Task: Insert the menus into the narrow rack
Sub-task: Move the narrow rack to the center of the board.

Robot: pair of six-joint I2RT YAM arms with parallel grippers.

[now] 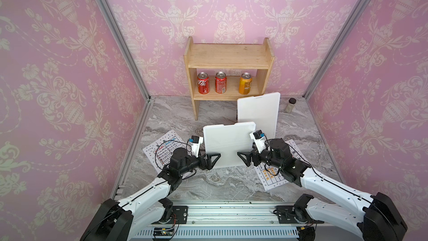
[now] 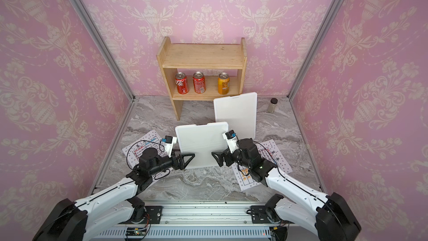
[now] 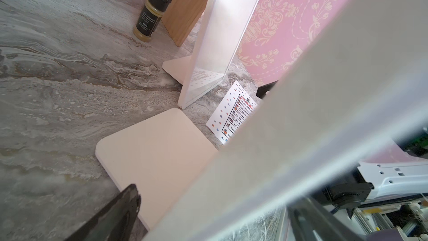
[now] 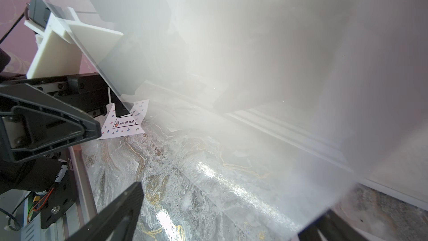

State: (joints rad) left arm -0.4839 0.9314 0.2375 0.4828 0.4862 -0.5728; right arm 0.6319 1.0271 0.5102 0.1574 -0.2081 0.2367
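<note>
Both menus are lying flat on the marble table (image 1: 220, 181), and neither one is in a rack. The left menu (image 1: 159, 149) is lower left of centre in both top views, half tucked under the left arm. The right menu (image 1: 273, 179) is lower right of centre, partly covered by the right arm.

Between them stands the front rack (image 1: 228, 144), a white upright panel holder sitting low in the middle of the frame. The left gripper (image 1: 209, 161) is at its lower left edge and the right gripper (image 1: 243, 158) at its lower right edge, both with jaws spread wide. In the wrist views the blurry panel runs between each gripper's fingers (image 3: 115, 216), but I honestly can't tell if anything actually touches it.

A rear rack (image 1: 258, 112), also white, stands just behind, up and to the right. It's right next to the wooden shelf (image 1: 228, 56), which has three drink cans (image 1: 220, 82) on its lower board. There's a small dark-capped jar (image 1: 290, 105) further right.
</note>
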